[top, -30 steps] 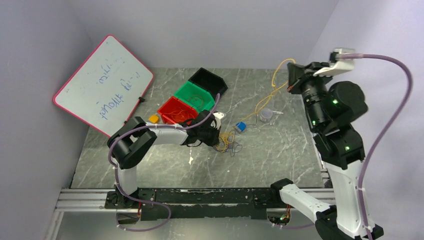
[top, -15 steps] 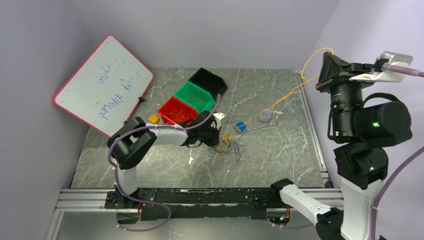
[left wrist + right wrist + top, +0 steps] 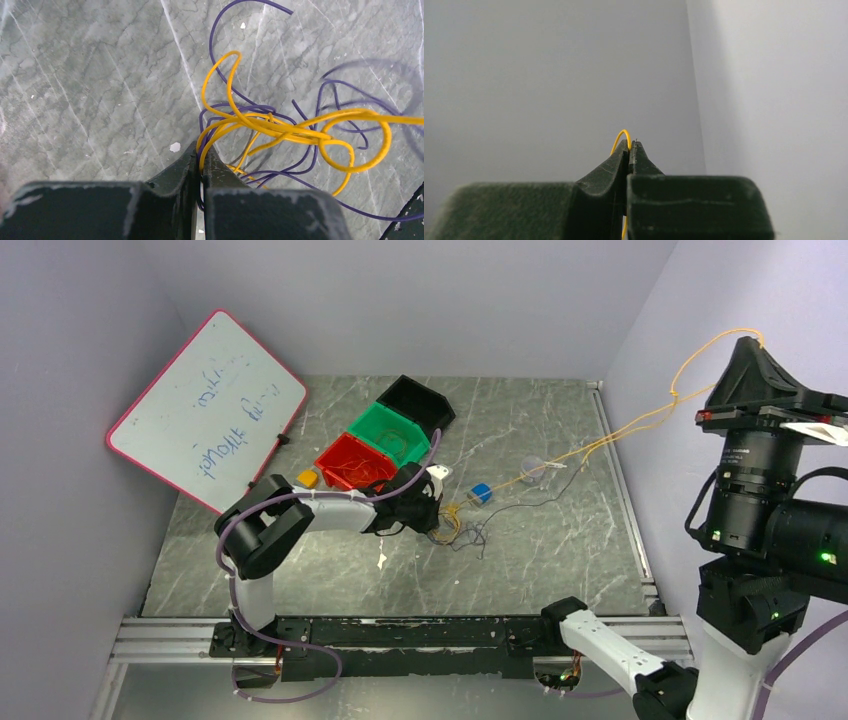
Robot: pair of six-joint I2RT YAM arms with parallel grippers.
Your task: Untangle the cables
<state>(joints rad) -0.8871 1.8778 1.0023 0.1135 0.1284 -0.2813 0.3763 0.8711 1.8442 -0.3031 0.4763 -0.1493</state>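
Two grippers pinch. Top view: right gripper (image 3: 745,340) holds the yellow cable (image 3: 600,444) high on the right; left gripper (image 3: 428,512) pins the clump (image 3: 462,530) in the middle. Left wrist: jaws squeezed on yellow and purple cable (image 3: 210,40). Right wrist: jaws squeezed on yellow. Best pull slowly

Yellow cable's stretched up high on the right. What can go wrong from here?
1. The yellow cable loops through the purple cable in the tangle that the left hand pins; more pull may cinch a knot.
2. The right hand pinches only a thin loop at its tips; it may slip out.
3. The stretched line passes the blue block; it may drag it.
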